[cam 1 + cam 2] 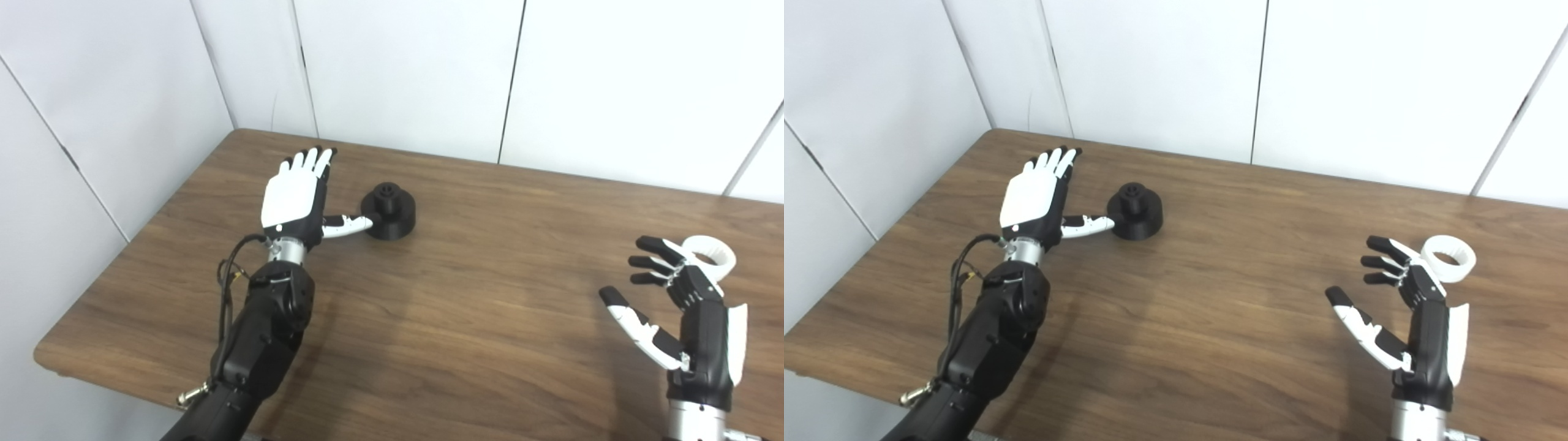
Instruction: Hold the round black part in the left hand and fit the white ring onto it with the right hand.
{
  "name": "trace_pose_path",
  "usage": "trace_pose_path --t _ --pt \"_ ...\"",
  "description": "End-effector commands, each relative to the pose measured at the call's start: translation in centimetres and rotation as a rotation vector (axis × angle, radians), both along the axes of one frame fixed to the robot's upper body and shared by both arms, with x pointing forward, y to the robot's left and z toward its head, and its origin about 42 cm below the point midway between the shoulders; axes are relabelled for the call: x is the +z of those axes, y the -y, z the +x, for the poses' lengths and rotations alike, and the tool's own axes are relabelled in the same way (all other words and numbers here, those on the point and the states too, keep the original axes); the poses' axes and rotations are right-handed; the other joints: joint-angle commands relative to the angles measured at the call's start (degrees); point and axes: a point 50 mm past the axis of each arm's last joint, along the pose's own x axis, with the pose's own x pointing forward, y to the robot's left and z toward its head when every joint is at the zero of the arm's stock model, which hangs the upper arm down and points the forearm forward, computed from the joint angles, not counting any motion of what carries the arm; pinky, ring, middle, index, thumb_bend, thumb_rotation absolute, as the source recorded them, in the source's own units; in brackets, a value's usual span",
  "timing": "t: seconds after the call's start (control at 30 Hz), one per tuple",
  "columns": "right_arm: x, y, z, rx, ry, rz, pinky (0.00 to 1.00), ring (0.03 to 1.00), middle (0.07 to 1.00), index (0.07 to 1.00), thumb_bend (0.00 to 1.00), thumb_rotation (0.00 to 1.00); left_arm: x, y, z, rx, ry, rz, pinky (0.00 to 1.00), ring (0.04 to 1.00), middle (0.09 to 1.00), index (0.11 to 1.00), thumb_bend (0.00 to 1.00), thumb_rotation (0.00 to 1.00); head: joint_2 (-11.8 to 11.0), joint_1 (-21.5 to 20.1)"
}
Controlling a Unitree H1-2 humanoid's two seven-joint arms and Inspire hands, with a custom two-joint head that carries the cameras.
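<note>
The round black part (389,211) stands on the wooden table (465,306), left of centre toward the back, with a small hub on top. My left hand (298,199) is open just to its left, fingers stretched away from me, the thumb tip held just in front of the part. The white ring (710,256) lies flat near the table's right side. My right hand (677,306) is open, fingers spread and curled, held just in front and to the left of the ring and partly covering its near edge. Neither hand holds anything.
White wall panels (404,73) close off the table at the back and on the left. The table's front-left corner (46,355) is rounded. Bare wood lies between the two hands.
</note>
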Motion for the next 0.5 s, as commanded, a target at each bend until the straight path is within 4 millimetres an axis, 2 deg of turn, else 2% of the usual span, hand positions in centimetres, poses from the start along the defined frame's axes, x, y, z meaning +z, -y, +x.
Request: trace_pose_path --t 0.0,0.23,0.47 --pt "-3.5 1.5 -1.7 -0.026 -0.111 -0.063 0.53 0.640 0.731 0.697 0.69 0.28 2.7 -0.7 1.7 0.007 0.038 0.048 1.00 1.000 1.000 0.925 1.00 0.64 0.15 -0.20" --pt "-3.5 1.3 -1.8 -0.030 -0.108 -0.057 0.52 0.631 0.732 0.702 0.69 0.27 2.7 -0.8 2.5 -0.015 -0.032 0.054 1.00 1.000 1.000 0.862 1.00 0.67 0.42 -0.44" --pt "-3.6 1.3 -1.7 -0.030 -0.107 -0.056 0.51 0.622 0.743 0.710 0.69 0.27 2.5 -0.8 2.9 -0.060 -0.105 0.053 1.00 1.000 1.000 0.864 1.00 0.69 0.51 -0.63"
